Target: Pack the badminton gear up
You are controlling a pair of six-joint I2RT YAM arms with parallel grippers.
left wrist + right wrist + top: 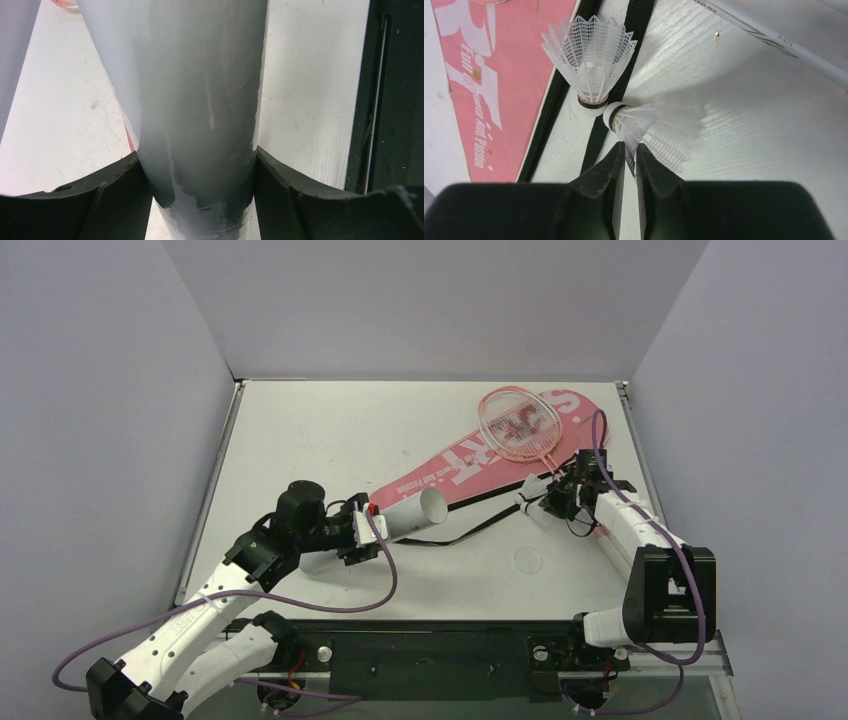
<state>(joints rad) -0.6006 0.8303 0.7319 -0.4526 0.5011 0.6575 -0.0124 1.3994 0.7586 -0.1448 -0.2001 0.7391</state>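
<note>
My left gripper [365, 530] is shut on the long white tube [405, 515], whose open end points right; in the left wrist view the tube [200, 100] fills the space between both fingers. My right gripper [630, 150] pinches the mesh skirt edge of a white shuttlecock [659, 130] lying on its side. A second shuttlecock [591, 50] lies just beyond it, cork to cork, on the black strap [614, 100]. The pink "SPORT" cover [470, 465] lies diagonally at the back right, with a pink-and-white racket [520, 425] on top of it.
The cover's black strap [480, 530] trails across the table between the two grippers. A faint round disc [527, 560] lies on the table in front of the right gripper. The racket's white shaft [774, 42] runs just beyond the shuttlecocks. Grey walls close in three sides.
</note>
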